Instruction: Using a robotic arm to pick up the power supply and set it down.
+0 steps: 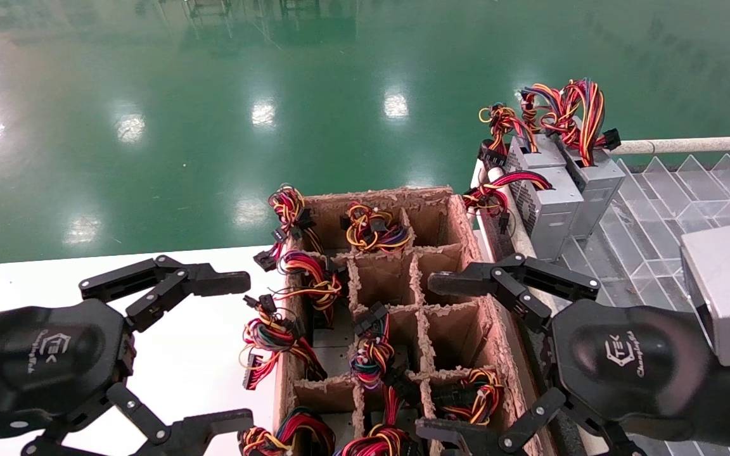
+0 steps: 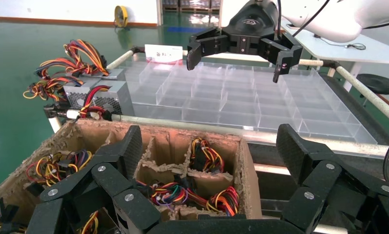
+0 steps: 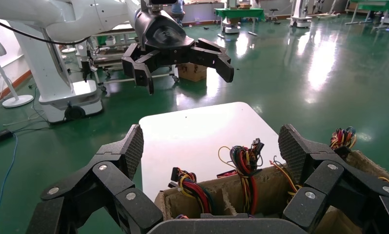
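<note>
Both black linkage grippers, left (image 1: 238, 345) and right (image 1: 438, 354), spread wide, empty, flanking brown cardboard divider box (image 1: 460, 215); silver-grey metal power supply (image 1: 593, 180) with big wire loop clear from head and left wrist views.

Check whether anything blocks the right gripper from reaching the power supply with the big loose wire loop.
Nothing visible does. The right gripper hangs open over the cardboard box's right edge; the power supply stands farther ahead on the clear divider tray, another grey unit beside it.
</note>
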`<state>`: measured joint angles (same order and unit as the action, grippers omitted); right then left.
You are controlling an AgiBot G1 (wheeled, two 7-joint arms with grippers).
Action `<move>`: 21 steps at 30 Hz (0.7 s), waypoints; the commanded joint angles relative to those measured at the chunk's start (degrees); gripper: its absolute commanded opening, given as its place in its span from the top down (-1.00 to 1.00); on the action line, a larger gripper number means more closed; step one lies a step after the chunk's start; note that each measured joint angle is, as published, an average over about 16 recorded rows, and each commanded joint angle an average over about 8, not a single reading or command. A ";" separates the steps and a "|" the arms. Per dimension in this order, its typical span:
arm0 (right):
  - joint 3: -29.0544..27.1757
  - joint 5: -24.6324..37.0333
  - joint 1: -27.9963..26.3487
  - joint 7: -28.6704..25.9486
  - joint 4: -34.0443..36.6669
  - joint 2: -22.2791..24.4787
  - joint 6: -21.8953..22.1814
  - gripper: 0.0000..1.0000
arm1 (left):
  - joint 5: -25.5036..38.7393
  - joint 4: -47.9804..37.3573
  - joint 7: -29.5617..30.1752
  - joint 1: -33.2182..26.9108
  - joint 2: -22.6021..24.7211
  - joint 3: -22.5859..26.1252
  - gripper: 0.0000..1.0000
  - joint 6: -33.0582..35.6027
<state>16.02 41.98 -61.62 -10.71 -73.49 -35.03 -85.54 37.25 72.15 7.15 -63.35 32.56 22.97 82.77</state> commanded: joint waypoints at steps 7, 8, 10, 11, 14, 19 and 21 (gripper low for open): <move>0.00 0.00 0.00 0.00 0.00 0.00 0.00 -1.00 | 0.00 0.00 0.00 0.00 0.00 0.00 -1.00 0.00; 0.00 0.00 0.00 0.00 0.00 0.00 0.00 -1.00 | 0.00 0.00 0.00 0.00 0.00 0.00 -1.00 0.00; 0.00 0.00 0.00 0.00 0.00 0.00 0.00 -1.00 | 0.00 0.00 0.00 0.00 0.00 0.00 -1.00 0.00; 0.00 0.00 0.00 0.00 0.00 0.00 0.00 -1.00 | 0.00 0.00 0.00 0.00 0.00 0.00 -1.00 0.00; 0.00 0.00 0.00 0.00 0.00 0.00 0.00 -1.00 | 0.00 0.00 0.00 0.00 0.00 0.00 -1.00 0.00; 0.00 0.00 0.00 0.00 0.00 0.00 0.00 -1.00 | 0.00 0.00 0.00 0.00 0.00 0.00 -1.00 0.00; 0.00 0.00 0.00 0.00 0.00 0.00 0.00 -1.00 | 0.00 0.00 0.00 0.00 0.00 0.00 -1.00 0.00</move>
<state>16.02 41.98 -61.62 -10.71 -73.49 -35.03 -85.54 37.25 72.15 7.15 -63.35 32.56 22.97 82.77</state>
